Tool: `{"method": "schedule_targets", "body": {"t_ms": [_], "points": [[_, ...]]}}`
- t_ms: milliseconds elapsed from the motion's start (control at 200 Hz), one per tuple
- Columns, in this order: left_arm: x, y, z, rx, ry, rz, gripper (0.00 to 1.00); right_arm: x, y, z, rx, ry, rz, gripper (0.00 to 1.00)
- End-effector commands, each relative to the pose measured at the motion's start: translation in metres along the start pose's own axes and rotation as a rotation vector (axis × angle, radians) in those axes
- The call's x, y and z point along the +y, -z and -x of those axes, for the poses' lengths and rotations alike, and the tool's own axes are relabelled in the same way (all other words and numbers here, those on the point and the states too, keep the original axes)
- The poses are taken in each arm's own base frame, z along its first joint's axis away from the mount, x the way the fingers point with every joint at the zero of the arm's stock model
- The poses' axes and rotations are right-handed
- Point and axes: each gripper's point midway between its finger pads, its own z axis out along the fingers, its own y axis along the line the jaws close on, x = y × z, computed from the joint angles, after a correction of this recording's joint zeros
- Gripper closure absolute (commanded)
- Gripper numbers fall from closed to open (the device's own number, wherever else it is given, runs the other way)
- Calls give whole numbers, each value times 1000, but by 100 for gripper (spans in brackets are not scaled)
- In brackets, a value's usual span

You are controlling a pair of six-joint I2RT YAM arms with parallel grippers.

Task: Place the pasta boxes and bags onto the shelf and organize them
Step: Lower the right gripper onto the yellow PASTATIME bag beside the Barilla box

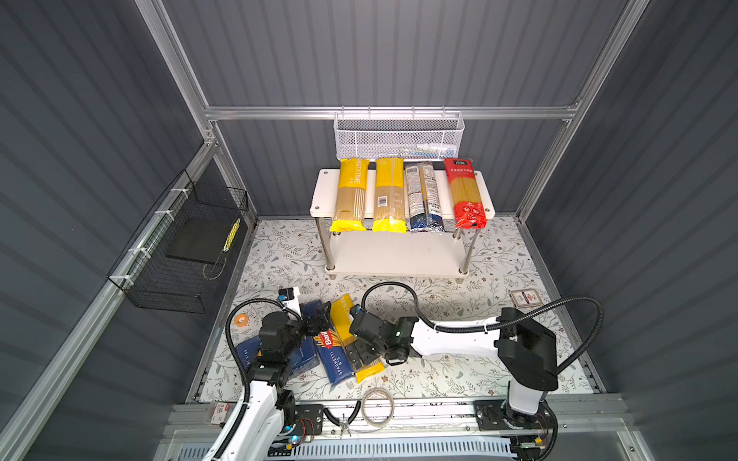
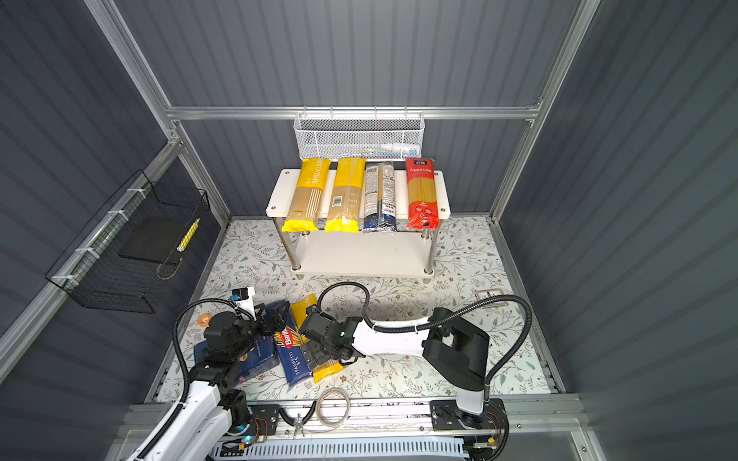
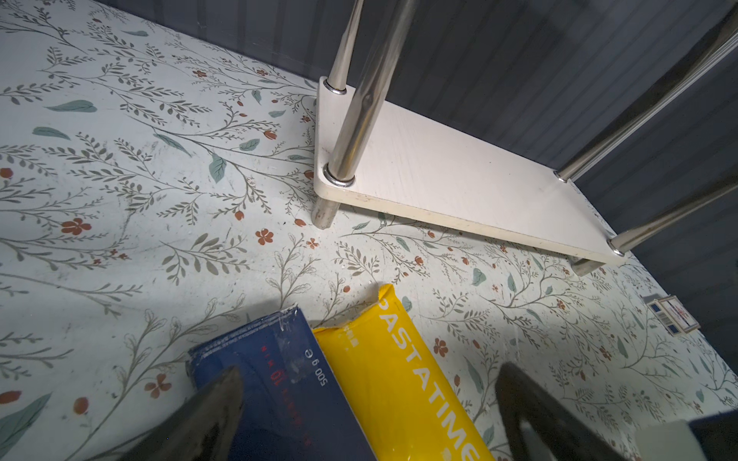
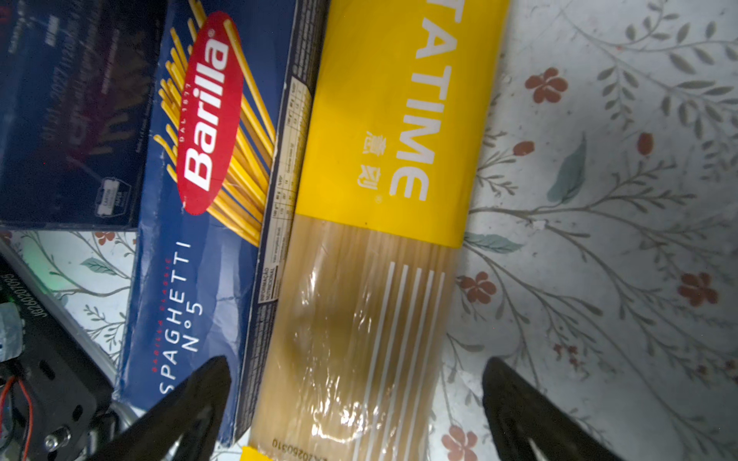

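The white shelf [image 1: 319, 195] holds four bags side by side on its top board: two yellow ones [image 1: 351, 195], a clear one with a dark-blue end [image 1: 423, 199] and a red one [image 1: 465, 191]. Its lower board [image 3: 459, 179] is bare. On the mat lie a wide blue box [image 1: 307, 359], a narrow Barilla spaghetti box [image 1: 333, 359] [image 4: 207, 255] and a yellow PASTATIME bag [image 1: 342, 319] [image 4: 379, 159]. My left gripper [image 1: 319, 319] [image 3: 369, 383] hangs open over the far ends of the narrow box and bag. My right gripper [image 1: 361, 355] [image 4: 355, 367] is open, straddling the bag's clear window.
A white mesh basket [image 1: 399, 135] hangs on the back rail above the shelf. A black wire basket [image 1: 183, 251] hangs on the left wall. An orange tape roll [image 1: 241, 319], a small card [image 1: 525, 297], a wire coil [image 1: 377, 407] and pliers [image 1: 343, 419] lie around.
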Motion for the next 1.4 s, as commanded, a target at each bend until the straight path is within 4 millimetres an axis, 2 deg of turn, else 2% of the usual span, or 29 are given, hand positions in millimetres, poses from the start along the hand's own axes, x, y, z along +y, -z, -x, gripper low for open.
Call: {"method": "schedule_targets", "body": {"t_ms": [0, 260, 575, 630, 900, 1106, 1396], "points": [[-5, 0, 3, -17, -3, -25, 0, 0, -5, 3, 12, 21, -16, 1], [-5, 4, 5, -31, -5, -21, 0, 4, -17, 4, 35, 27, -19, 1], [-4, 5, 5, -38, -3, -18, 0, -17, -22, 1, 56, 16, -94, 1], [-4, 4, 5, -35, -2, -18, 0, -23, -24, -5, 85, 18, -126, 1], [-3, 0, 2, -11, 3, -14, 0, -8, -31, -1, 89, 24, -60, 1], [-2, -1, 2, -9, 4, -12, 0, -4, -37, -1, 88, 17, -44, 1], [-2, 0, 2, -13, 5, -14, 0, -30, -39, -9, 148, 25, -186, 1]]}}
